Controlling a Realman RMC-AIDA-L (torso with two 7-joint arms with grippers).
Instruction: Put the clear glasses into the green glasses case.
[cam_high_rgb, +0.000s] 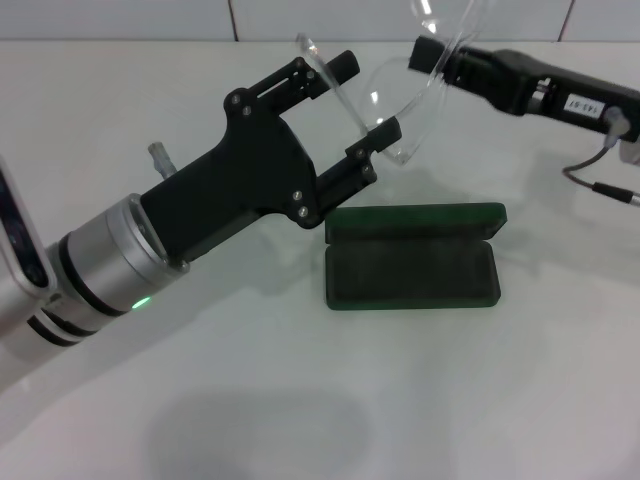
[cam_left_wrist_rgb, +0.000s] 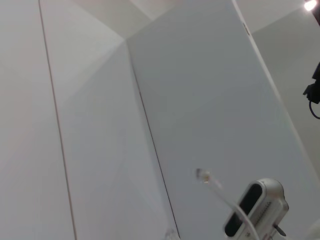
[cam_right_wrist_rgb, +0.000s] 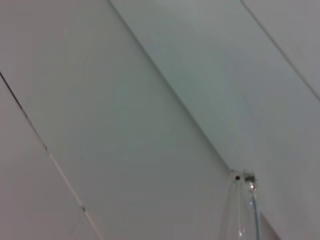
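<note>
The clear glasses (cam_high_rgb: 405, 100) hang in the air above the table, behind the case. My right gripper (cam_high_rgb: 437, 52) comes in from the far right and is shut on their upper edge. A clear strip of the glasses (cam_right_wrist_rgb: 243, 205) also shows in the right wrist view. My left gripper (cam_high_rgb: 362, 102) reaches in from the left and is open, its black fingers (cam_high_rgb: 340, 68) standing on either side of one thin clear arm and the lens edge without closing on them. The green glasses case (cam_high_rgb: 412, 262) lies open on the white table, dark lining up, just below and in front of both grippers.
The white table (cam_high_rgb: 300, 400) stretches around the case, and a tiled wall edge (cam_high_rgb: 232, 20) runs along the back. A grey cable (cam_high_rgb: 600, 188) trails from the right arm at the right. The left wrist view shows wall panels and a silver device (cam_left_wrist_rgb: 256, 207).
</note>
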